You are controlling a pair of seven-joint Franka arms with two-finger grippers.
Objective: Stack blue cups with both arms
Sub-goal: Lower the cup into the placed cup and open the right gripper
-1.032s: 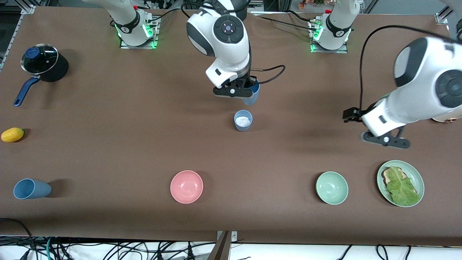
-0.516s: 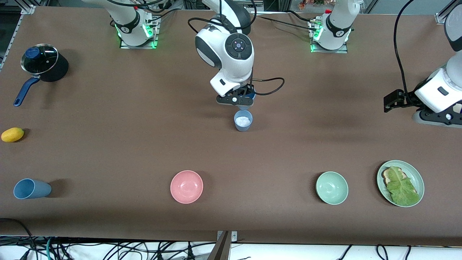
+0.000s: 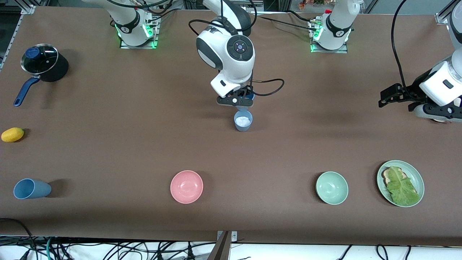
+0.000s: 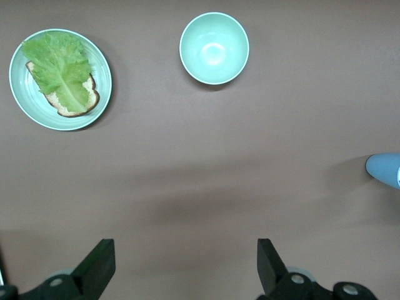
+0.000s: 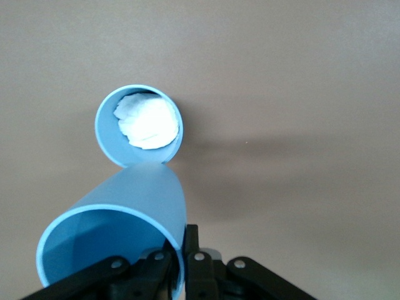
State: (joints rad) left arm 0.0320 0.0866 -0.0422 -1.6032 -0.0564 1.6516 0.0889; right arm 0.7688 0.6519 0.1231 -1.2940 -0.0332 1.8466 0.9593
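Brown table (image 3: 108,144), right gripper (image 3: 242,102) clamping blue cup (image 5: 119,237)

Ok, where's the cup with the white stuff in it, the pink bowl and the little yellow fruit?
blue cup with white stuff (image 3: 243,120), front view, its open mouth.
pink bowl (image 3: 186,186), front view, inside middle.
yellow fruit (image 3: 12,134), front view, its middle.

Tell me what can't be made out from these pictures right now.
- Held blue cup: front view, almost all hidden under the right arm's wrist.
- Its base's gap above the standing cup: no view shows it.
- White lump in that cup: material unclear.
- Left gripper: wrist view cuts off the jaws' lower part.
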